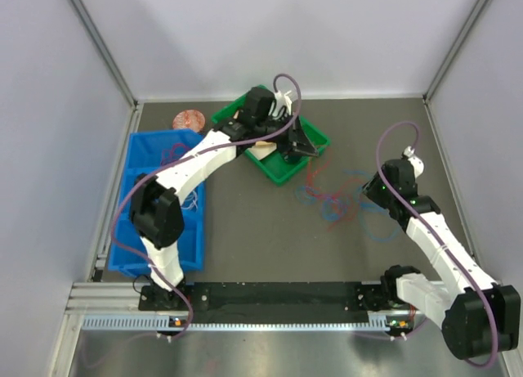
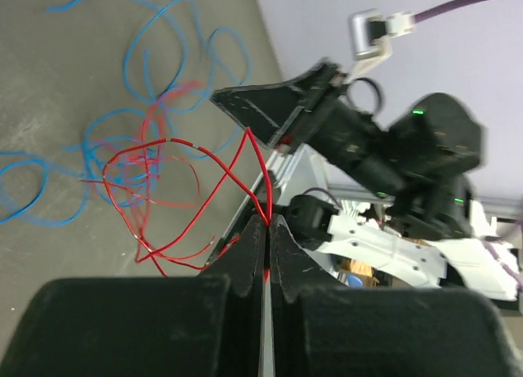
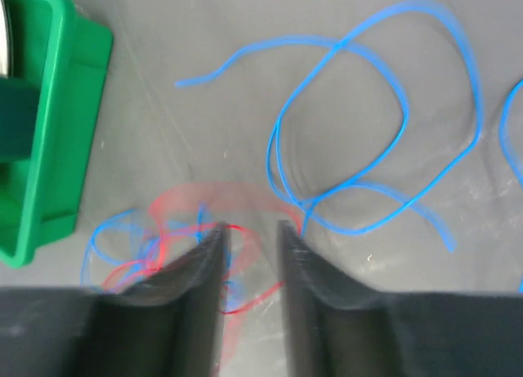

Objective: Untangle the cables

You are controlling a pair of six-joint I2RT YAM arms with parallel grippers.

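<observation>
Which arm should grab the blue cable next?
Probably the right. The right gripper hangs open directly over the tangle, with loops of the blue cable beside its fingers. The left gripper is shut on the red cable, so it is occupied.

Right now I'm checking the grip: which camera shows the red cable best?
Left wrist: the red cable is sharp there, its loops running into the shut left pincer. Right wrist shows only a red blur; top external, faint red strands on the table.

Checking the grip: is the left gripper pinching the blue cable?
No, the left gripper is shut on the red cable; the blue cable lies loose.
</observation>
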